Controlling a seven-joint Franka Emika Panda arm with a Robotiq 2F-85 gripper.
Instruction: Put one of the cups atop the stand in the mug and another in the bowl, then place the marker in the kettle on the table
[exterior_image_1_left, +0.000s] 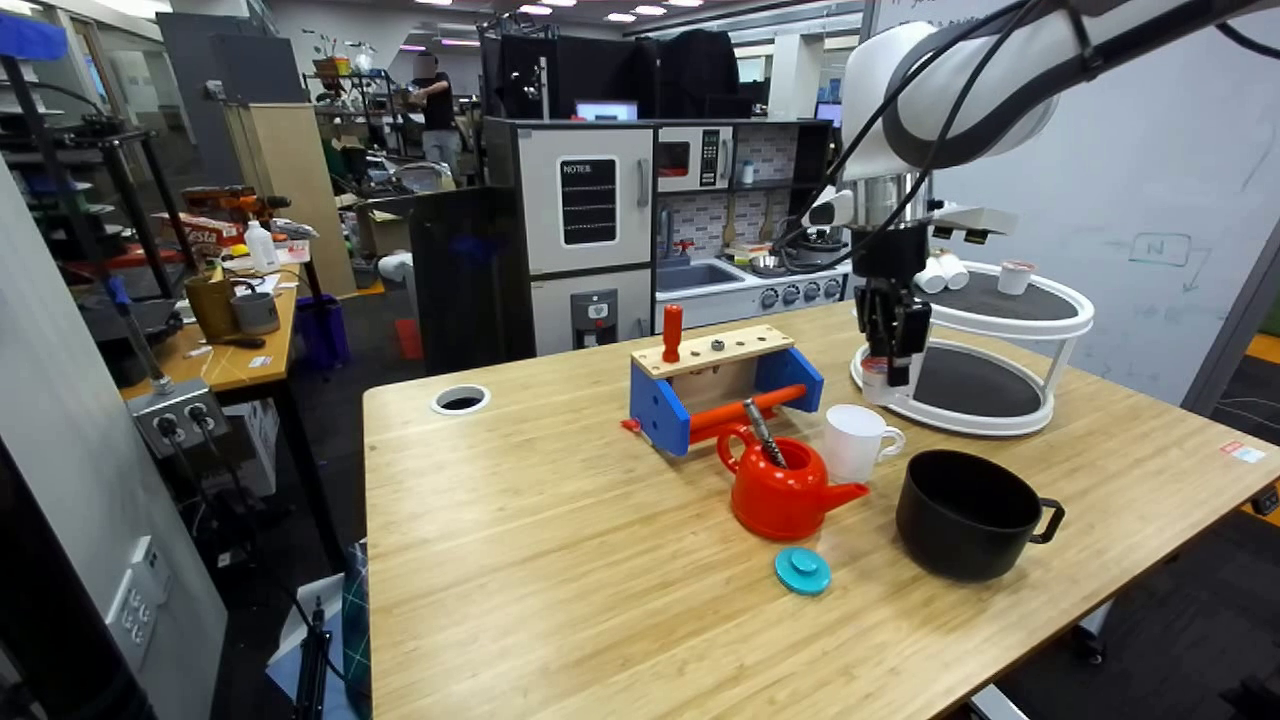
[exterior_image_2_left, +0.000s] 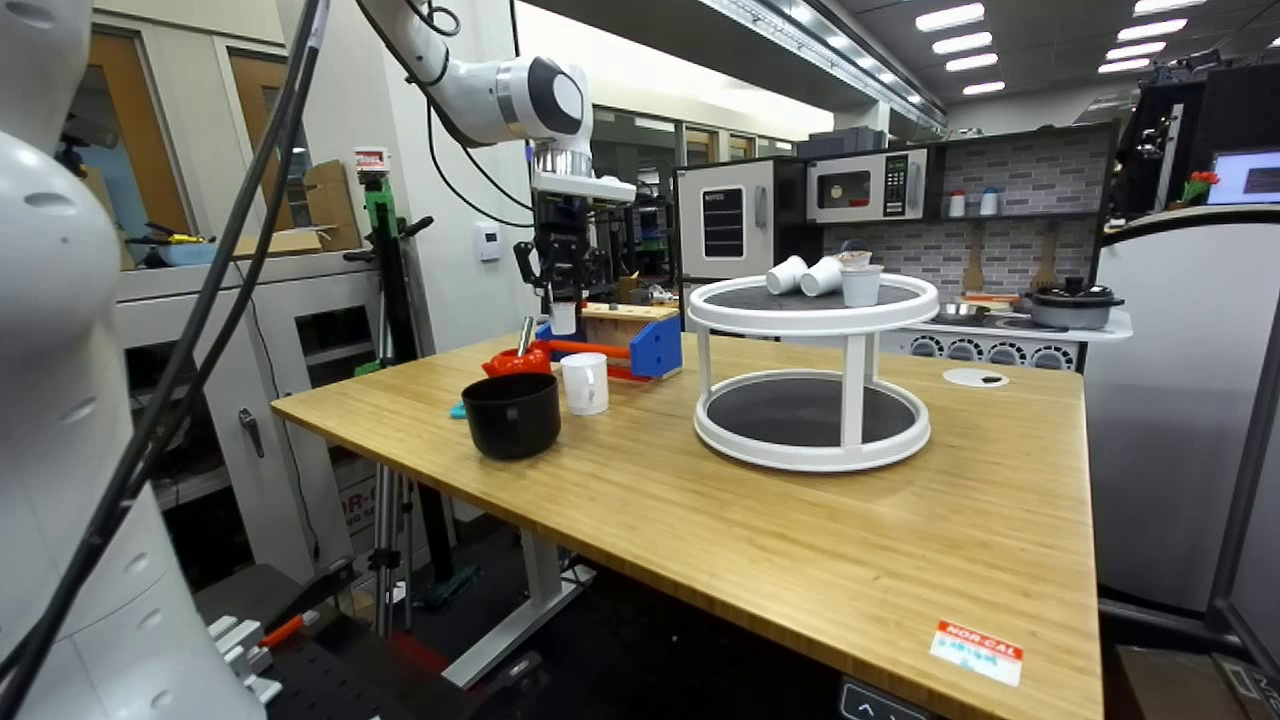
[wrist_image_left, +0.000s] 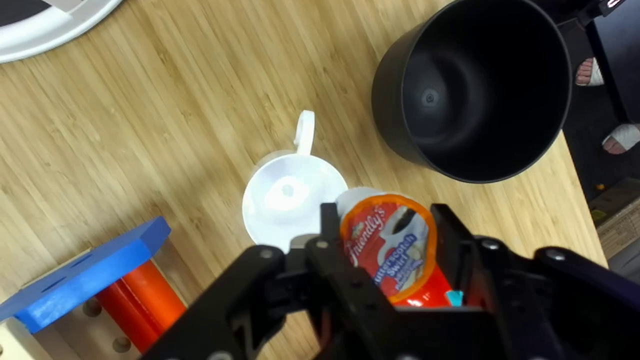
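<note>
Gripper (wrist_image_left: 385, 220) has a cup (wrist_image_left: 392, 252) pinched upright, above & to one side of the mug (wrist_image_left: 287, 195) on the tbl (wrist_image_left: 150, 100)! Prob. mug drop: ctr it over the opening, don't tip it, lower slow, release only w/ base inside.

I hold a white cup (exterior_image_2_left: 564, 319) in the fingers (exterior_image_2_left: 565, 284), aloft and slightly left of the white mug (exterior_image_2_left: 584, 385) on the desk (exterior_image_2_left: 690, 500), from where I watch. The black bowl (exterior_image_2_left: 512, 420) sits just left of that mug, the red kettle (exterior_image_2_left: 517, 362) behind-left, the two-tier stand (exterior_image_2_left: 812, 321) well to the right, carrying white cups (exterior_image_2_left: 822, 278).
</note>
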